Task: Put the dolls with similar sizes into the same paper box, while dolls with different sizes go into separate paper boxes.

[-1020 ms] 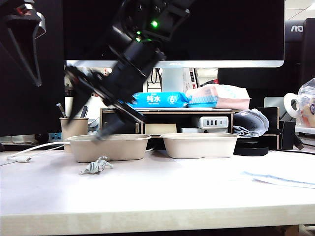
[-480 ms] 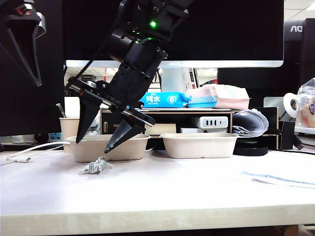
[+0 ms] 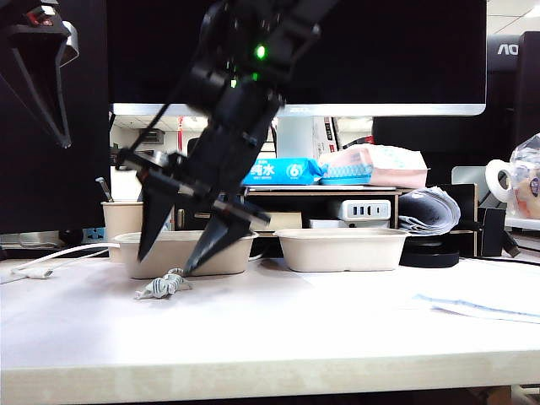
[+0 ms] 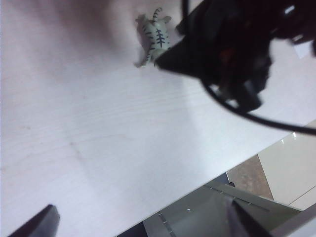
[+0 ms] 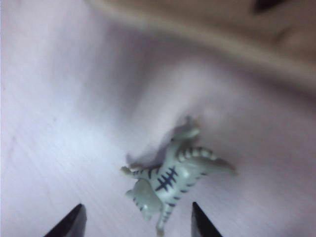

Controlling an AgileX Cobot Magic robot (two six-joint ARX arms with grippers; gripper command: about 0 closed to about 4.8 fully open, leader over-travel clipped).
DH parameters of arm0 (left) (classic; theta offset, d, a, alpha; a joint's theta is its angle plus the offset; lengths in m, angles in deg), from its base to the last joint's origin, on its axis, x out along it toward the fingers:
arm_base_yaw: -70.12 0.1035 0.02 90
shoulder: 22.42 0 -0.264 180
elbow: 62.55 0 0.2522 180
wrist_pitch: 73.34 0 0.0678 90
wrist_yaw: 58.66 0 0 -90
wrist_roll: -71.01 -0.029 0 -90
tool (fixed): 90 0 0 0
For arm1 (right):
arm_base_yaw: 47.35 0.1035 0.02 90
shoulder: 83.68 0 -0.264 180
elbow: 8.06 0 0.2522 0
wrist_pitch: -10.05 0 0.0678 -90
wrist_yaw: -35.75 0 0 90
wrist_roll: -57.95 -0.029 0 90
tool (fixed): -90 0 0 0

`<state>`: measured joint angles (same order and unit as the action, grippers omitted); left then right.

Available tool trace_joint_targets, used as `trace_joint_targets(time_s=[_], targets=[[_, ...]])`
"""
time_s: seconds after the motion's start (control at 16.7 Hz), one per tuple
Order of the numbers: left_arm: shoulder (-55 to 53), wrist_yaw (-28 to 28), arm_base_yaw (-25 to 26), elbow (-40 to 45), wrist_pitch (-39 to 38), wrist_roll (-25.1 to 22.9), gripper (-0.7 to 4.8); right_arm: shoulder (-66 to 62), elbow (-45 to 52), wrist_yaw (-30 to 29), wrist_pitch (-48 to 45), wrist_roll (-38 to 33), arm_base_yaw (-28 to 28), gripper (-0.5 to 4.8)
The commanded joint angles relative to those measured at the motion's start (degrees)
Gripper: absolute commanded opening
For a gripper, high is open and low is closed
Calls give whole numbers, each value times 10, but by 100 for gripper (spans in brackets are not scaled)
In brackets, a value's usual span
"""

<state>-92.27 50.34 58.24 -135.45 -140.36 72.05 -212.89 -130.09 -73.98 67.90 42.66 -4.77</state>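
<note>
Reaching across to the left paper box (image 3: 186, 251), my right gripper (image 3: 173, 257) hangs just above the striped doll (image 3: 163, 286) on the table in front of it, jaws spread, gripping nothing. My left gripper (image 4: 143, 224), parted wide, is raised far left, empty.

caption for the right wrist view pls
Open right gripper poised over the striped doll lying on the table beside a paper box.

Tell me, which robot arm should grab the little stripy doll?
The right. Its open end effector hangs just above the stripy doll on the table, fingers either side. The left end effector is open too, but high and off to the side.
</note>
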Motion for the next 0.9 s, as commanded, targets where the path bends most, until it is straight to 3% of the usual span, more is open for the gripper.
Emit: trace_joint_targets(time_s=[0.06,0.48,0.54,0.6,0.72,0.78,0.9], targets=[[2,3,0,-1,0,-2,479,-11,-1,-16,-12,-23,2,274],[2,3,0,-1,-3,-2,479,-33,-2,-12,-68,-58,0,262],[2,3,0,-1,-6,-3,479,-34,-2,-12,-71,-58,0,212],[2,3,0,-1,-11,-4,479,-39,-2,-9,-70,-57,0,110],[3,3,0,-1,-13,-5,479,-52,-2,-10,-50,-56,0,29],[6,2,0,-1,-15,-6,479,-59,-2,-10,-31,-45,0,-8],[12,1,0,-1,-11,-6,479,-62,-2,7,5,-10,0,-7]])
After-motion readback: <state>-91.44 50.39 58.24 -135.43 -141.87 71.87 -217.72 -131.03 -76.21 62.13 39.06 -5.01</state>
